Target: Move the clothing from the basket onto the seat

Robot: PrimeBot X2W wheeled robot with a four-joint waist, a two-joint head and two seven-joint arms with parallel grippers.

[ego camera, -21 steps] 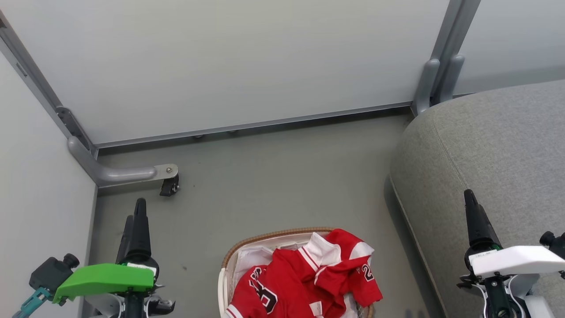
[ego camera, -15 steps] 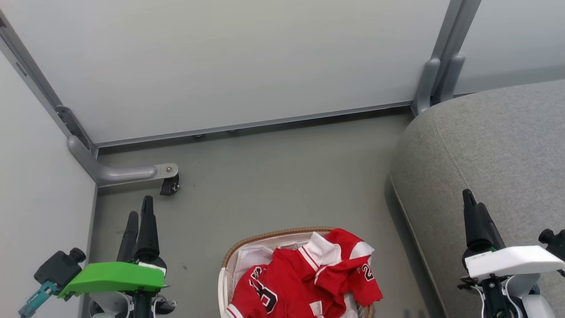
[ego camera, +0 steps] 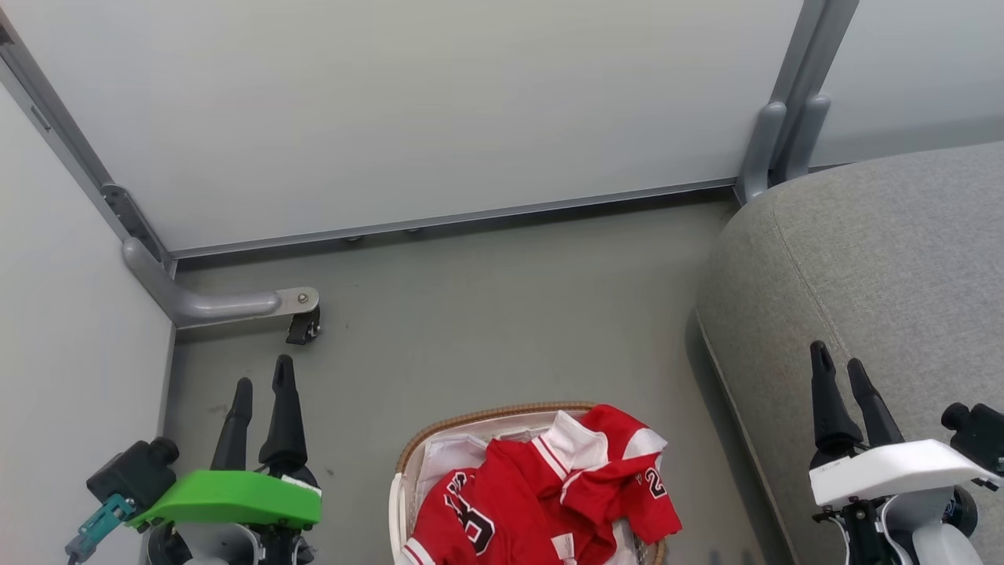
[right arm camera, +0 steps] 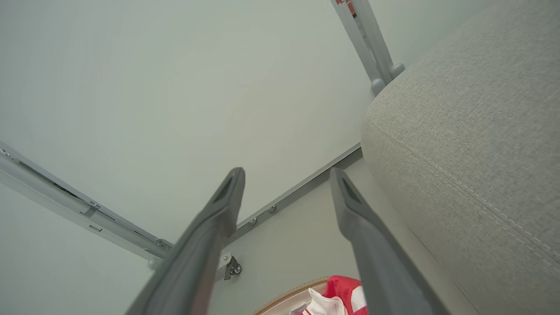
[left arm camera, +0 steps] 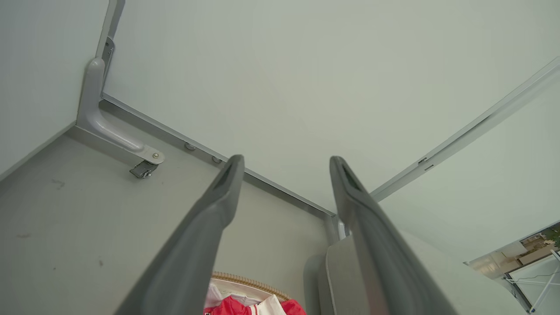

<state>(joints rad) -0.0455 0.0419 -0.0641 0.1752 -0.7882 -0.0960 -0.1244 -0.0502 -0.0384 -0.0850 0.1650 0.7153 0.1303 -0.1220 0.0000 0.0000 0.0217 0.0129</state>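
Clothing (ego camera: 541, 502), red sports jerseys with white trim and black numerals, lies heaped in the oval white plastic basket (ego camera: 471, 417) with the brown woven rim, one sleeve draped over its right edge. The basket stands on the grey floor (ego camera: 486, 298) at the bottom of my head view, near the large grey woven-fabric seat (ego camera: 886, 259) on my right. My left gripper (ego camera: 263, 372) hangs over the floor left of the basket, its two dark fingers parted wide and holding nothing. My right gripper (ego camera: 837, 355) hovers over the seat's left part, fingers likewise parted and empty. Neither touches the clothing.
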